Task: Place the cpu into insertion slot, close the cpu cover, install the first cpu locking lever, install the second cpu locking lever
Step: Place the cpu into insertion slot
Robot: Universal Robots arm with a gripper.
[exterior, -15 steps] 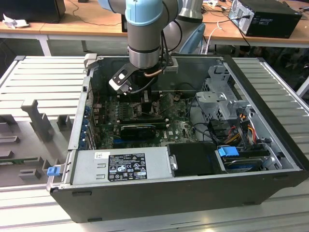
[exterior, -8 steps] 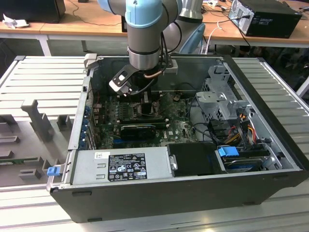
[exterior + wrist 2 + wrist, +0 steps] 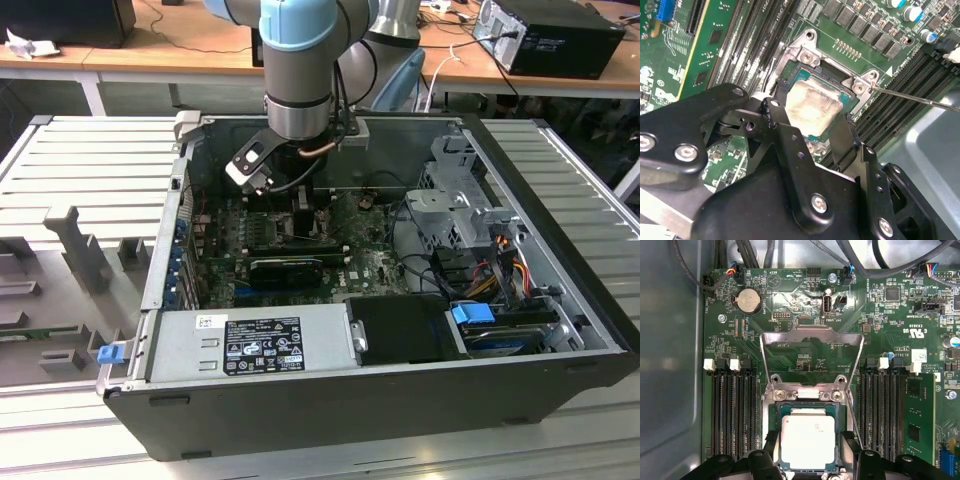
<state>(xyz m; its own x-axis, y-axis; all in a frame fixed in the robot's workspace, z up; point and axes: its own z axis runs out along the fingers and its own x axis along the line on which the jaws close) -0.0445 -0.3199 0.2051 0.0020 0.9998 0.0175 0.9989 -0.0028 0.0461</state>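
The arm [image 3: 300, 60] reaches down into the open computer case [image 3: 300, 405], which lies on its side on a slatted grey table [image 3: 90, 160]. The gripper [image 3: 303, 205] hangs low over the green board [image 3: 375, 262], towards the far wall of the case, well beyond the grey power box [image 3: 250, 340] at the near edge.

In the second wrist view the gripper [image 3: 808, 114] has its jaws set about as wide as the cpu [image 3: 812, 105], one black finger [image 3: 775, 106] beside one edge and its partner beside the opposite edge. As far as I can see neither is gripping it yet; the jaws are open around the cpu and hold nothing. The cpu lies flat and square inside the socket [image 3: 802, 67], silvery face up.

The first wrist view shows the same thing from straight above: the cpu [image 3: 807, 435] seated in the socket [image 3: 807, 404], with the gripper [image 3: 810, 440] straddling it. The cover [image 3: 812, 334] is swung open, leaning back over the board away from the socket, its window showing the green board behind it. Long black memory slots [image 3: 732, 410] run along both sides of the socket, and a round coin battery [image 3: 748, 301] sits farther off. A thin metal rod [image 3: 910, 95] sticks out from one corner of the socket frame, lifted clear of the board
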